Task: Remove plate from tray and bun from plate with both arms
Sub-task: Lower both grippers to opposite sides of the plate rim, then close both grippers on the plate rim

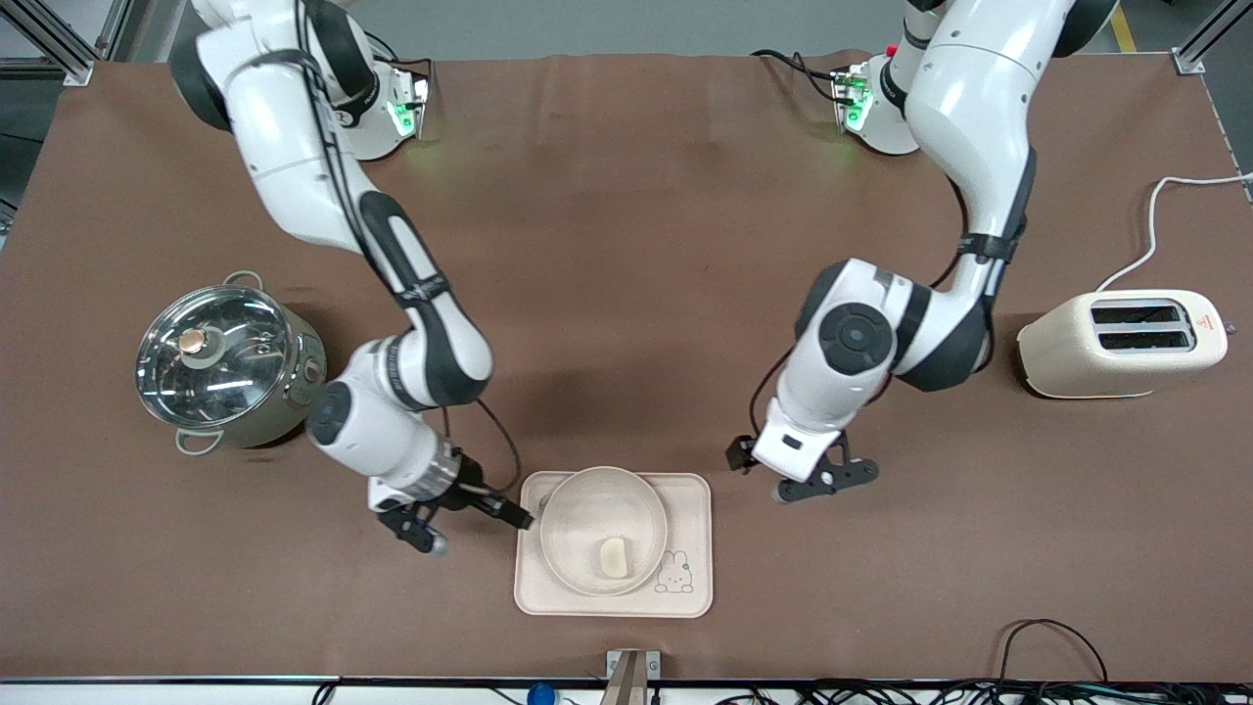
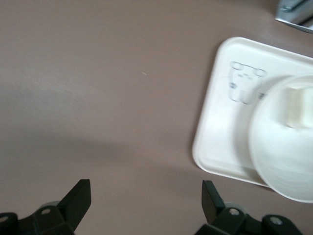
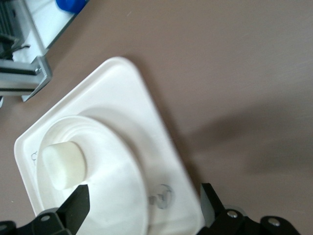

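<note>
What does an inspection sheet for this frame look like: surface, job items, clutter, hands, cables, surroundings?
Surface: brown table, no spills seen.
Job's things: bun lies in the plate; plate sits on the rabbit tray.
Clutter: lidded steel pot toward the right arm's end; toaster toward the left arm's end.
Hands: right hand open, low beside the tray; left hand open, above bare table beside the tray, holding nothing.
Cables: white toaster cord; black cable at the table edge nearest the front camera.
Surroundings: metal frame posts at the corners.
</note>
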